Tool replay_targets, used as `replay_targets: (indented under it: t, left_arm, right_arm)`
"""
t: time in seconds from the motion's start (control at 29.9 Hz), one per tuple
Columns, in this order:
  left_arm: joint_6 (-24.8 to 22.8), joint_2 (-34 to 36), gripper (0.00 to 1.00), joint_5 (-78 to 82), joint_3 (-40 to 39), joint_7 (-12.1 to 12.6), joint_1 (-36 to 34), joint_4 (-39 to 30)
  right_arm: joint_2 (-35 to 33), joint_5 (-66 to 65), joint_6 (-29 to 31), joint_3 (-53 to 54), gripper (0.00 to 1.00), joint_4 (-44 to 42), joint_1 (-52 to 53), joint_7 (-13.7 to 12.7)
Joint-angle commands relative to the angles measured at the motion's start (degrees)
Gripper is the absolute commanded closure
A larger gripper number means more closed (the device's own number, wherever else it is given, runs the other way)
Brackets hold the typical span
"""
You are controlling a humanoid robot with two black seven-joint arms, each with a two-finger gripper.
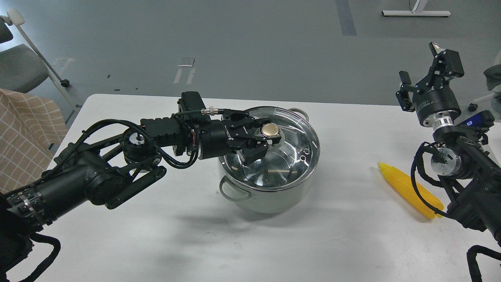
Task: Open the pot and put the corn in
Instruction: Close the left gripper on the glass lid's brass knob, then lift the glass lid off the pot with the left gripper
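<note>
The pale grey pot [270,200] stands in the middle of the white table [156,235], with the round glass lid [297,133] on top of it. My left gripper [267,136] comes in from the left over the lid, and its fingers press on both sides of the lid's gold knob [270,129]. The yellow corn [407,188] lies on the table to the right of the pot, next to my right arm. My right gripper [426,74] is raised above the table's far right edge, open and empty.
A grey chair [17,66] and a beige checked cloth [23,133] are at the left beyond the table. The table's far edge runs just behind the pot. A white frame base [415,13] stands on the grey floor far back.
</note>
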Motion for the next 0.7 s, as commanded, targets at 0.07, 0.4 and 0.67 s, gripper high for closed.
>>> replay_targets:
  t: [0.07,0.4,0.67]
  left_arm:
    - [0.02,0.44,0.5,0.0,-0.03,0.02,-0.24,-0.6]
    - [-0.07,2.37,0.51,0.0,-0.82,0.02,-1.29,-2.7]
    - [-0.07,14.66,0.5,-1.67,-1.61,0.02,-5.33,-7.36]
  right_arm:
    - [0.04,0.0,-0.02,0.01,0.0,0.0,0.0,0.0]
    - [-0.05,0.0,-0.11,0.01,0.0,0.0,0.0,0.0]
    - [-0.22,0.0,-0.11,0.1,0.0,0.0,0.0,0.0]
